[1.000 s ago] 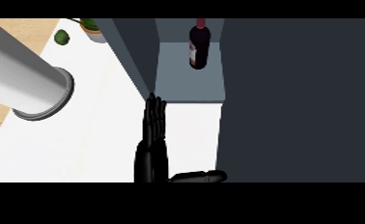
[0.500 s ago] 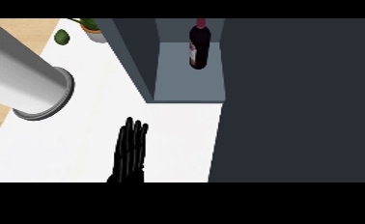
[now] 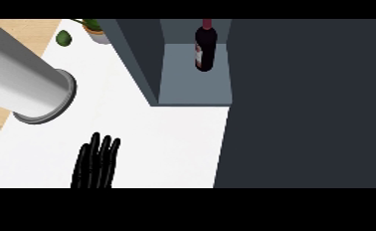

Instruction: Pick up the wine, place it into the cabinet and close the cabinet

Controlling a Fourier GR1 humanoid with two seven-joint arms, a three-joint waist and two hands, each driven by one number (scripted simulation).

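"Logging item one, the hand. Pose?" asks the clerk.

"Left hand [image 3: 94,168], black. Location: near left of the white surface [image 3: 161,140], coming in from the near edge. Fingers [image 3: 105,145] straight, set close side by side, tips pointing toward the far side. Holding nothing. Wrist and forearm are cut off at the near edge."

"Item two, the wine?"

"Wine bottle [image 3: 205,51]: dark glass, red cap, pale label. It stands, as far as this view shows, inside the cabinet [image 3: 140,60], on the grey shelf floor. Position: the far part of the compartment, right of its middle, neck toward the far side."

"Relation to the fingers?"

"Well apart, no contact. The bottle is far and to the right of the fingertips. The cabinet's dark left wall and a stretch of bare surface lie between them."

"Cabinet condition?"

"Open: the compartment's inside is in plain sight. A large dark panel [image 3: 294,100] fills the right of the view, and I cannot tell whether it is the door."

"Sundries?"

"Grey cylinder [image 3: 33,88], large, at the left, farther off than the hand and apart from it. Small green round thing [image 3: 64,38] and potted plant [image 3: 95,28], both at the far left, the plant just beside the cabinet's far left corner. Wood-coloured strip [image 3: 22,28] along the far left edge of the surface."
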